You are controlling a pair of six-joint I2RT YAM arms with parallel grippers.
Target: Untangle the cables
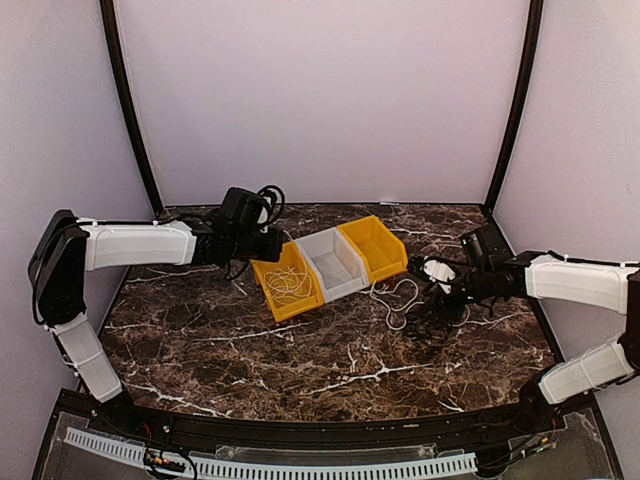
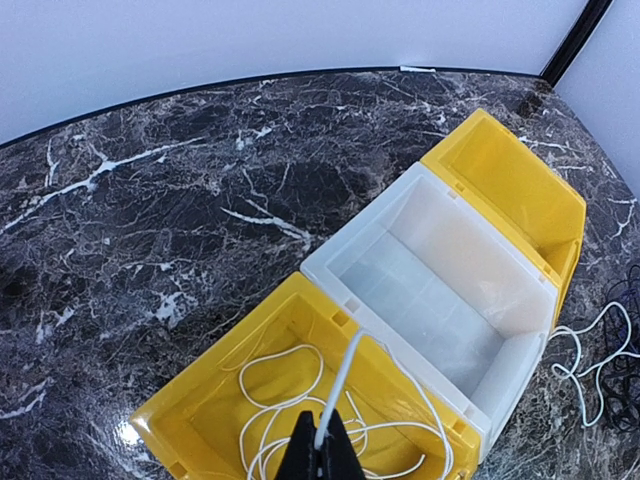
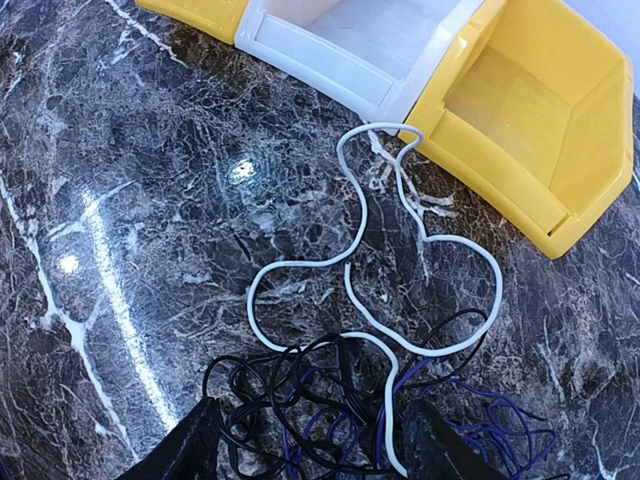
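The left gripper hangs over the nearest yellow bin, its jaws pinched tight on the white cable (the cord rises straight up out of the bin into the fingertips). Below it, the rest of that cord lies in loose coils on the bin floor. Next along sit a white bin and a second yellow bin, the three pressed side by side in a slanted row on the marble table.

A second white cord lies on the table in front of the white and far yellow bins. It wanders in wide open loops across the stone and then runs into the knot of black cables. A thin blue strand is mixed in on the right side of that heap.

The right gripper is low over the knot with its jaws spread wide — one dark finger on either side of the tangle, nothing gripped. Whether the fingertips touch the cords I cannot tell from here.
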